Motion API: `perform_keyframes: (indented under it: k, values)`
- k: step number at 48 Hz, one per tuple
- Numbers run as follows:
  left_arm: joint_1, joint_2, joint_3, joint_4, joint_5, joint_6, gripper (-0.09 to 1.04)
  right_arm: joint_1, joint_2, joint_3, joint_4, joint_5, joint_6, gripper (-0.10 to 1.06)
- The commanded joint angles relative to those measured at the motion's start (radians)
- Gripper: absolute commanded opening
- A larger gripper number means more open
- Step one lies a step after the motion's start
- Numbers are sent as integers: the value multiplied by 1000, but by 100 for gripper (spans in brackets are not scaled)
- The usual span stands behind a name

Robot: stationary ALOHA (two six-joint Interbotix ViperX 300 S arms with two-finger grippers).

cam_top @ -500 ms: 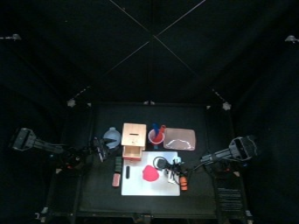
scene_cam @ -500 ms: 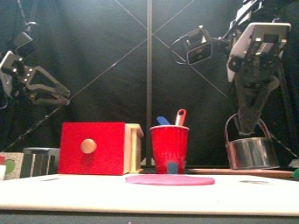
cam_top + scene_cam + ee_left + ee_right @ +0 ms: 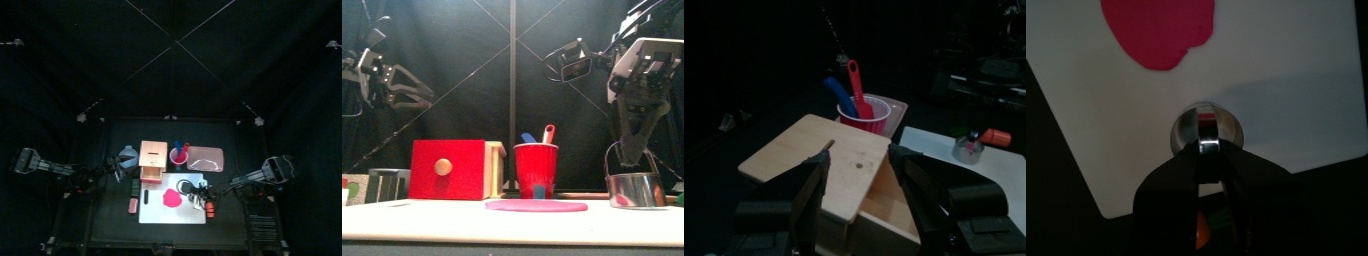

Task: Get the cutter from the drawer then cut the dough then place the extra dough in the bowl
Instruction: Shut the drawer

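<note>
The right tool is clenched on the cutter's wire handle. The cutter stands on the board, apart from the dough. The left tool hangs released over the bowl.

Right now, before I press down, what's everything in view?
board: one, white, table's front middle
dough: one, pink, on board
cutter: one, metal, on board's right side
box: one, wood, red front, behind board
cup: one, red, right of box
knives: two, blue and red, in cup
tray: one, pink, right of cup
bowl: one, blue-grey, left of box
toy: one, reddish, left of board
left gripper: open, above bowl
right gripper: shut on cutter
</note>
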Motion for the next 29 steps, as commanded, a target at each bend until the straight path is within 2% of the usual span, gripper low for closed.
perform_keyframes:
  k: [1,5,10,20,29]
  values:
    - [14,0,-41,5,-3,3,87,-2,-29,-8,5,-18,0,69]
    - [17,0,-46,12,3,2,87,2,-32,-9,9,-21,0,79]
    - [18,0,-48,12,8,0,87,3,-37,-12,2,-25,0,87]
    - [29,0,-63,15,20,5,87,3,-40,-55,-34,-28,0,87]
    - [133,0,-126,37,143,5,85,-3,-40,-118,-138,-69,-3,86]
